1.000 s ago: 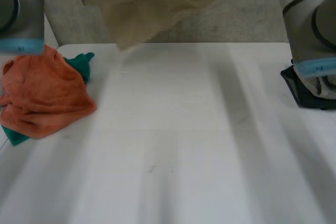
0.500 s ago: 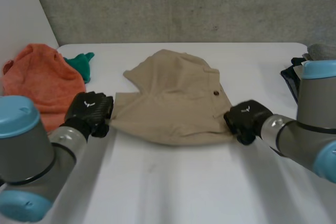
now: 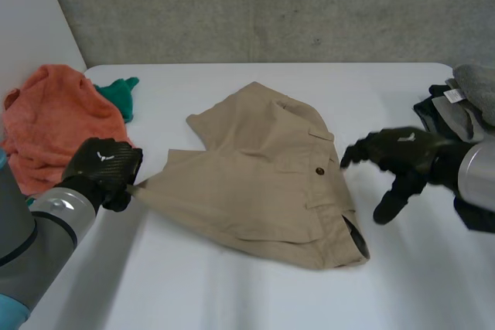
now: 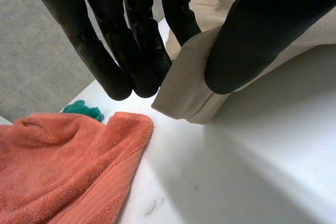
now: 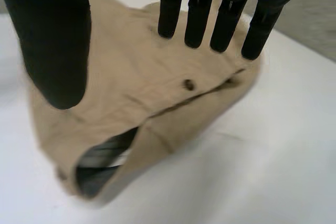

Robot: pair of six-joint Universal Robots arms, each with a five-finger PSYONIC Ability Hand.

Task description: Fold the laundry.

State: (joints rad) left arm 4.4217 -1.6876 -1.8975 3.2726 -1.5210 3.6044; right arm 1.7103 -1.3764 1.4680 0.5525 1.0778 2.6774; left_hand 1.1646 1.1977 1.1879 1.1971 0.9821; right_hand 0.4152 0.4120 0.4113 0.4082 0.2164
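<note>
— What did your left hand point(image 3: 100, 174) have?
— A hem corner of the tan shorts point(image 3: 263, 179), pinched between thumb and fingers. The head camera gave the back of that hand. The wrist camera gave the pinch itself.
— And the right hand point(image 3: 396, 161)?
— Fingers straight and spread, holding nothing, beside the waist end. Its wrist camera looked into the gaping waist, past the button point(image 5: 187, 84).
— Farther off?
— The shorts lay mid-table point(image 3: 255, 299). Beyond my left hand sat an orange towel point(image 3: 54, 125), then a green cloth point(image 3: 120, 94). Dark clothes point(image 3: 442, 117) lay past my right.

I see the white table point(image 3: 232, 291) carrying khaki shorts point(image 3: 255, 183) crumpled at its middle, an orange towel point(image 3: 54, 125) bunched at its left side with a teal cloth point(image 3: 117, 94) touching it, and dark and grey clothes point(image 3: 456, 106) heaped at its right edge.
</note>
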